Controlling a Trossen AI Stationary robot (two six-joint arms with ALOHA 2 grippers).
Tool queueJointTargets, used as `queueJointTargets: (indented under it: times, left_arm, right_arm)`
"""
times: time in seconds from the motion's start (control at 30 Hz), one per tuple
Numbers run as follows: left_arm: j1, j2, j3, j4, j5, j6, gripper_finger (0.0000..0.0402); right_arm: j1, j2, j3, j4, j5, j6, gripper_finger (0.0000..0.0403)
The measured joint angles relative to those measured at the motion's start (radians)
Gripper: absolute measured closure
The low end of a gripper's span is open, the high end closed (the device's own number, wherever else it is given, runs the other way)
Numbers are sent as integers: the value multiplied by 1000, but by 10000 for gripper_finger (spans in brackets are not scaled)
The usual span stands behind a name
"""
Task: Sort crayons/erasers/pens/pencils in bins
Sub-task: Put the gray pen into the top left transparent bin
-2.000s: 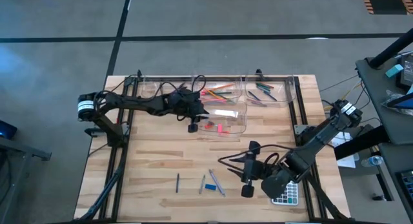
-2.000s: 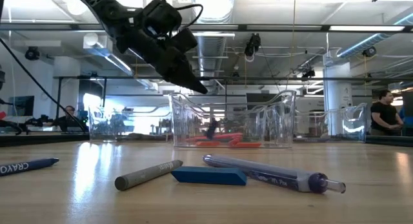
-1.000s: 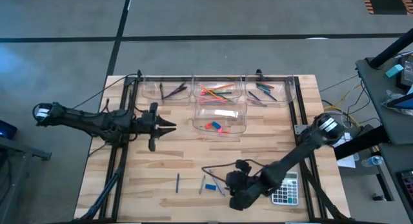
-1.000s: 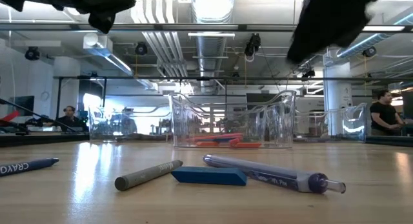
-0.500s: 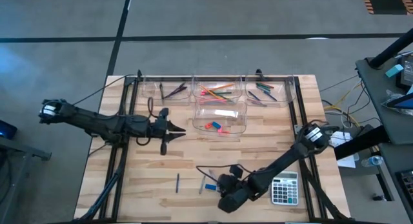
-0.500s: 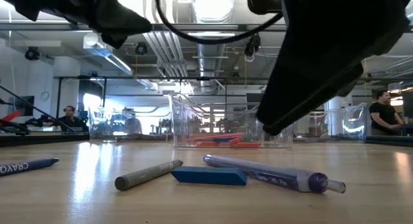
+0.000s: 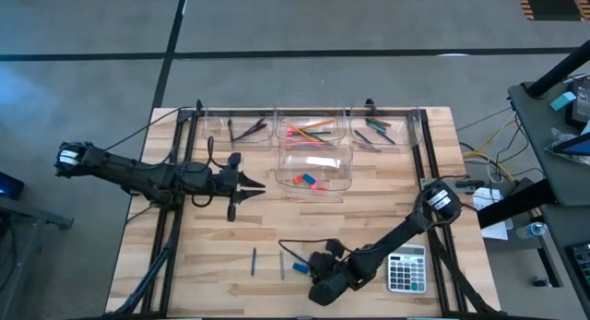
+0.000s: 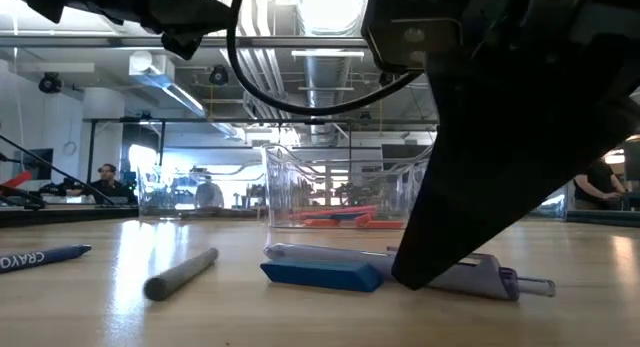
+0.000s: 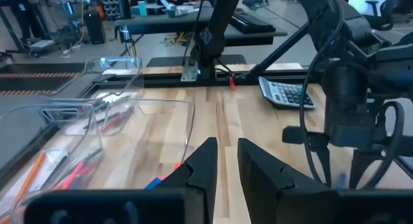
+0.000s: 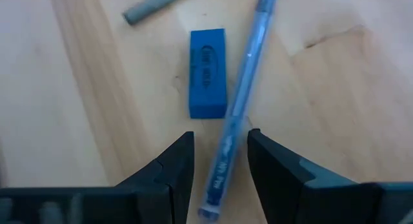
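Observation:
At the table's near middle lie a clear blue-tinted pen (image 10: pixel 248 75), a blue eraser (image 10: pixel 208 72), a grey crayon (image 8: pixel 180 274) and a dark blue crayon (image 7: pixel 253 260). My right gripper (image 10: pixel 221 162) is low over them and open. Its fingers stand on either side of the pen's near end, with a gap showing on each side. My left gripper (image 7: pixel 260 183) hovers left of the front bin (image 7: pixel 315 168) and points at it, its fingers a narrow gap apart with nothing between them. That bin holds pink and blue erasers (image 7: pixel 308 181). My right gripper comes slanting down from the near right, its fingers along the pen, one on each side of its near end (image 10: pixel 219 175). The pen lies flat on the table beside the eraser. Whether a fingertip touches it I cannot tell.
Three clear bins stand in the far row: dark sticks in the left one (image 7: pixel 238 128), orange and red pencils in the middle one (image 7: pixel 312 128), green sticks in the right one (image 7: pixel 383 131). A grey calculator (image 7: pixel 406 269) lies near the right arm.
My right gripper has come down and toward the table's left onto the loose items. The pen has slid behind the blue eraser, and the grey crayon has turned and slid left, away from the eraser. My left gripper has gone a little toward the table's left.

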Motion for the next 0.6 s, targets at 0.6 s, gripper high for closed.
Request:
queueJointTargets:
  times: [0.6]
  left_arm:
    - [0,-41,-18,-28,1,-34,355]
  right_arm:
    - [-1,-99,-12,-317,-31,1,380]
